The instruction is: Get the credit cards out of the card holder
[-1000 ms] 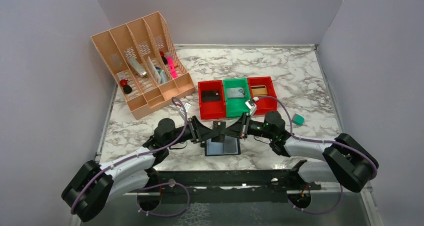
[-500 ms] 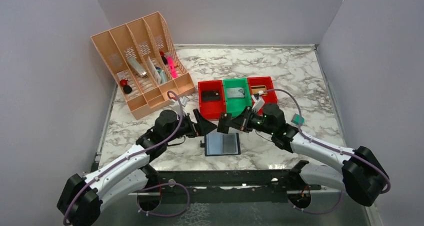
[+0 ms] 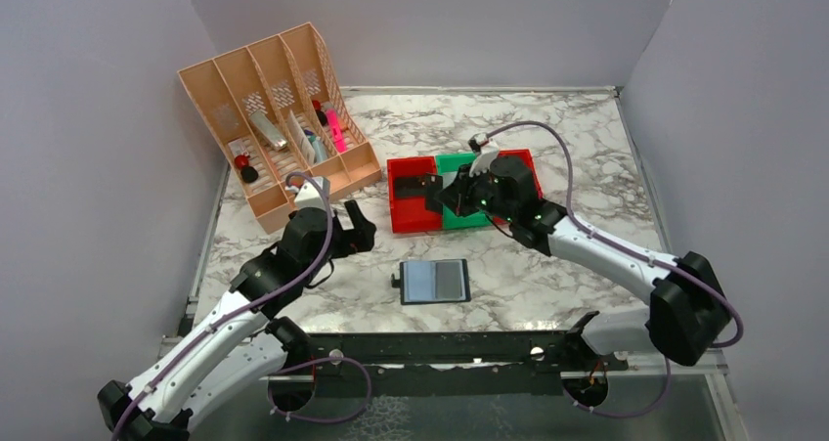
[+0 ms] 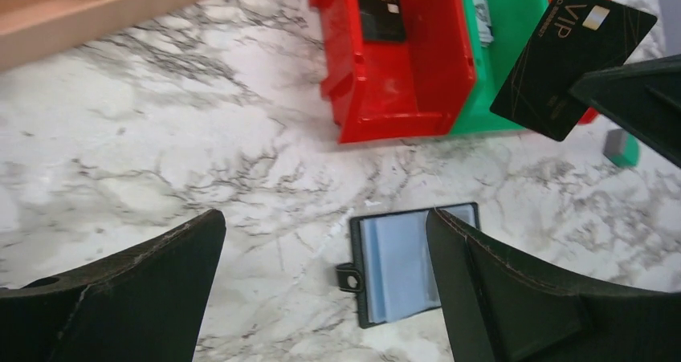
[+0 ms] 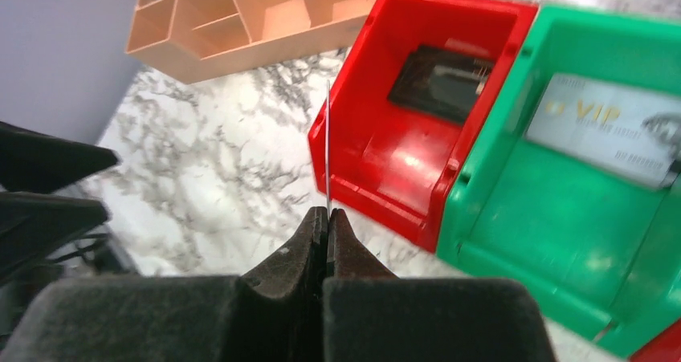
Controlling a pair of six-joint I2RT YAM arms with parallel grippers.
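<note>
Jaws on the right gripper (image 5: pixel 328 217) are pressed together on the lower edge of a black credit card (image 4: pixel 572 61) marked VIP, which stands upright and edge-on in the right wrist view, lifted clear of the marble table (image 3: pixel 577 157) close to the red bin (image 5: pixel 377 177) and the green bin (image 5: pixel 546 242). The left gripper (image 4: pixel 325 217) has its two fingers spread wide with nothing between them, and it hangs over bare marble to the left of the card holder (image 3: pixel 435 282), apart from it. That holder lies flat and open near the front edge of the table, both grey-blue panels facing up and its small tab pointing left. A dark card (image 4: pixel 380 11) rests inside the red bin, and a grey card (image 5: pixel 610 129) printed VIP lies in the green one.
</note>
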